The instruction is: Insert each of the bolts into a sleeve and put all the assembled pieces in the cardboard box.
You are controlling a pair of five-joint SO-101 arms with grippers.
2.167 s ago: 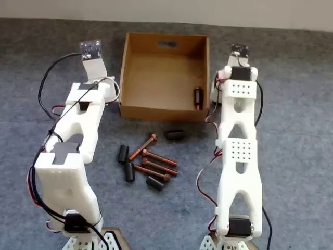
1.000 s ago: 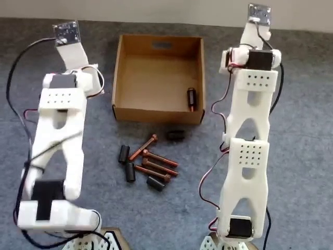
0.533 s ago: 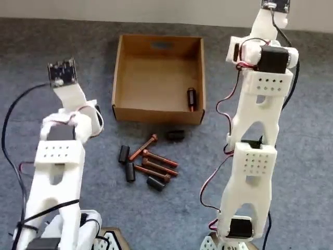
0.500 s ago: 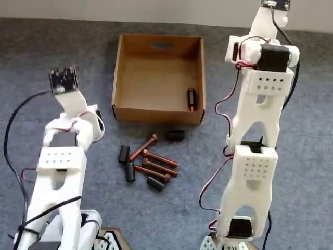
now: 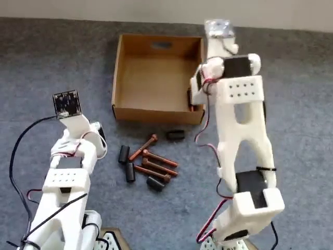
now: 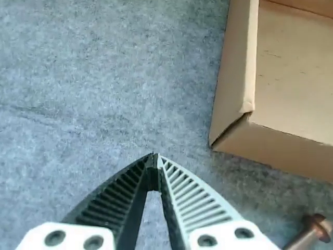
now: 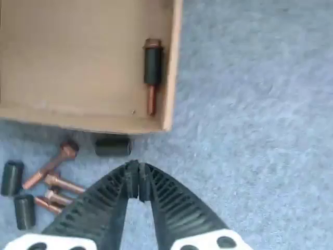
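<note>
my left gripper (image 6: 154, 156) and right gripper (image 7: 136, 165) have swung in toward the four loose bolts (image 5: 155, 162), both pinched shut, empty; one finished piece (image 7: 152, 67) lies by the right wall of the box (image 5: 156, 112), four to go

Grey carpet (image 5: 47, 62) meets a pale strip (image 5: 130, 9) at the far edge.

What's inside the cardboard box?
One bolt pushed through a black sleeve, lying beside a wall of the cardboard box. The black sleeve hides the bolt's middle.
</note>
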